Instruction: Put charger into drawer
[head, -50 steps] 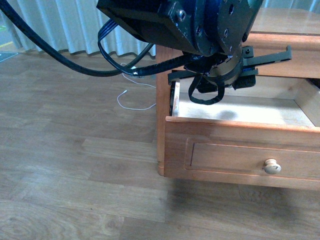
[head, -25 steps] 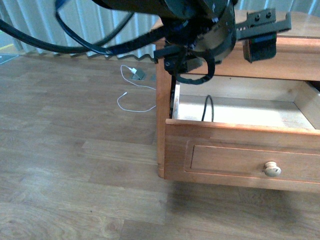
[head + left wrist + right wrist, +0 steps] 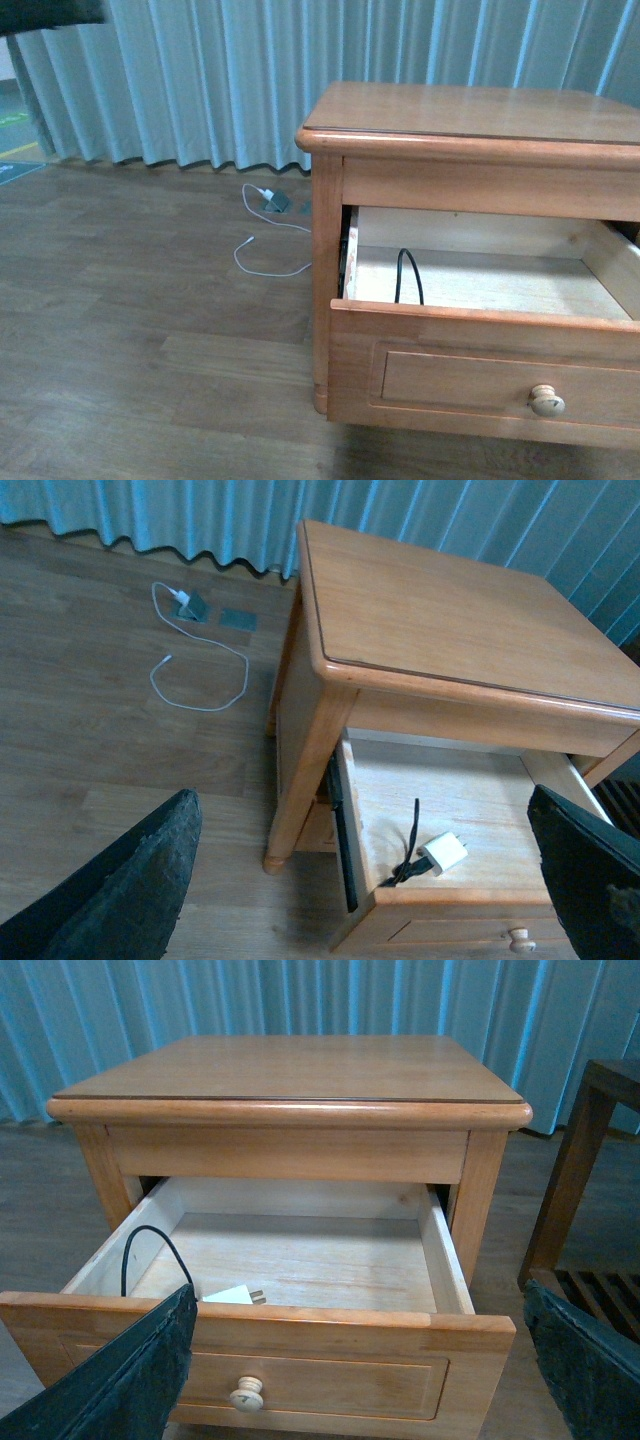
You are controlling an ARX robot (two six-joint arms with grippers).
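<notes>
One cabinet (image 3: pixel 480 110) in shot, and one drawer (image 3: pixel 480 895) pulled well out of it, with one round pale knob (image 3: pixel 546 400) on its front. And there it is: one charger (image 3: pixel 443 853), lying flat on the pale drawer floor. Take the knob as six o'clock and the white block sits at about seven, close behind the front wall. Its black cable (image 3: pixel 410 840) curls up just beside it, toward the eight o'clock side. From the front the block itself is hidden behind the drawer front, and only that one black loop pokes up over the rim. The left claw (image 3: pixel 362 798) hangs above the cabinet and is spread wide. Its two dark fingers (image 3: pixel 130 880) are far apart, nothing between them. The right claw (image 3: pixel 359 1295) faces the drawer front, also gaping wide with two fingers showing, and it holds nothing either. Neither claw touches the charger or the drawer. Down on the wooden floor (image 3: pixel 120 330), at about ten o'clock from the cabinet, lies one thin white cable (image 3: pixel 270 240). It runs to one white plug (image 3: pixel 266 196) near the foot of the pale blue curtain (image 3: pixel 200 80). At the cabinet's three o'clock side stands one dark wooden rack (image 3: pixel 590 1160), only partly in view.
</notes>
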